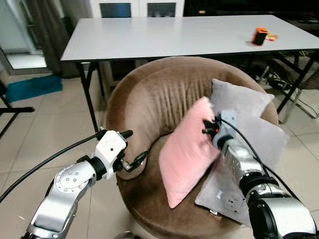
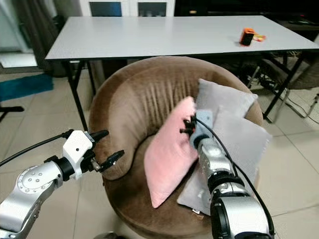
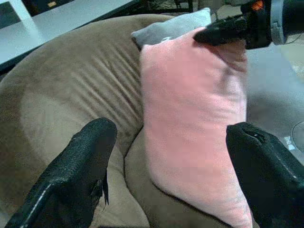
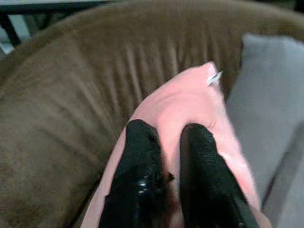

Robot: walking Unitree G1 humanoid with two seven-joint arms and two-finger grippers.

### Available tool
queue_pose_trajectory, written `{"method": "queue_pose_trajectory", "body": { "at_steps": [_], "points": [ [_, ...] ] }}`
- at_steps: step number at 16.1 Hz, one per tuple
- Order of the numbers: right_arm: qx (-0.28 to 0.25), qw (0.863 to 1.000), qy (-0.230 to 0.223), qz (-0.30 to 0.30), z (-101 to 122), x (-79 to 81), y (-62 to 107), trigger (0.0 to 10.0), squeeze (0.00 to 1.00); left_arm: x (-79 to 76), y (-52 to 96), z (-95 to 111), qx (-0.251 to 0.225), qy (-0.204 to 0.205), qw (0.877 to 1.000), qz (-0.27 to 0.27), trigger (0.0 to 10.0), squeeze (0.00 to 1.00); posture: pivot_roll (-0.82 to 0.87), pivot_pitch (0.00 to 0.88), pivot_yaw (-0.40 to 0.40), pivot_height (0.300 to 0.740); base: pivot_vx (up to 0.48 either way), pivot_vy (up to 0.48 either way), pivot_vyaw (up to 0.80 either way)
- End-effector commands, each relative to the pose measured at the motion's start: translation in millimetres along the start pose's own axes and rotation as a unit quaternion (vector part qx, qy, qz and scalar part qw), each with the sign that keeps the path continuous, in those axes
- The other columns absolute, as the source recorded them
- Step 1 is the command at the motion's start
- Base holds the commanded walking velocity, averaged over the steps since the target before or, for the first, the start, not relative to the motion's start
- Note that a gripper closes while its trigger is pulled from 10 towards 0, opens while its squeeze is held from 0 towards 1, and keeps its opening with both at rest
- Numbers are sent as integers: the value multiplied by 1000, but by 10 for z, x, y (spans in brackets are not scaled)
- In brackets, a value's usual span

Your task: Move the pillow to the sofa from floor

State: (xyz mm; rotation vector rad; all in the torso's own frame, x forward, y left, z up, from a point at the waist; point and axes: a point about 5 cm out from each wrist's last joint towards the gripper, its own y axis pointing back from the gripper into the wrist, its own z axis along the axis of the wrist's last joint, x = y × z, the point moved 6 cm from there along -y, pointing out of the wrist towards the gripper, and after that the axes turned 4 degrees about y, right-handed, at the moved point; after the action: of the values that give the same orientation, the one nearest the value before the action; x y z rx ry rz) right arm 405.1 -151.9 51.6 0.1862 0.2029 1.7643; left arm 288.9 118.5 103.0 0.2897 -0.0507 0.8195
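Pink pillow (image 1: 187, 152): stood on the brown sofa (image 1: 144, 94) seat, top edge pinched in my closed right hand (image 1: 212, 127) to steady it; left hand (image 1: 132, 149) open, empty, beside the armrest.

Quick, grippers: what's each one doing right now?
Left gripper: open, empty, beside the round brown sofa chair.
Right gripper: shut on the pink pillow's top edge.

Three pillows are sitting on the one round brown sofa (image 1: 149, 94): one pink pillow (image 1: 187, 152) and two grey pillows (image 1: 239, 97) (image 1: 264, 134). One white tabletop (image 1: 164, 35) is standing behind it, carrying a single orange object (image 1: 259, 36). Two robot hands are showing, the left hand (image 1: 133, 149) and the right hand (image 1: 208, 127).
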Motion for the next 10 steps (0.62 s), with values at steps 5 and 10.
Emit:
{"method": "queue_pose_trajectory", "body": {
  "at_steps": [5, 10],
  "points": [
    [-98, 995, 10, -14, 412, -239, 76, 10000, 0, -66, -41, 2, -7, 18, 1000, -10, 10000, 0, 62, 0, 39, 740, 0, 0, 0],
    [-159, 987, 27, -5, 640, -107, 609, 10000, 0, 152, -4, 50, -39, 54, 990, 126, 10000, 0, 38, 0, 24, 740, 0, 0, 0]
  ]
}}
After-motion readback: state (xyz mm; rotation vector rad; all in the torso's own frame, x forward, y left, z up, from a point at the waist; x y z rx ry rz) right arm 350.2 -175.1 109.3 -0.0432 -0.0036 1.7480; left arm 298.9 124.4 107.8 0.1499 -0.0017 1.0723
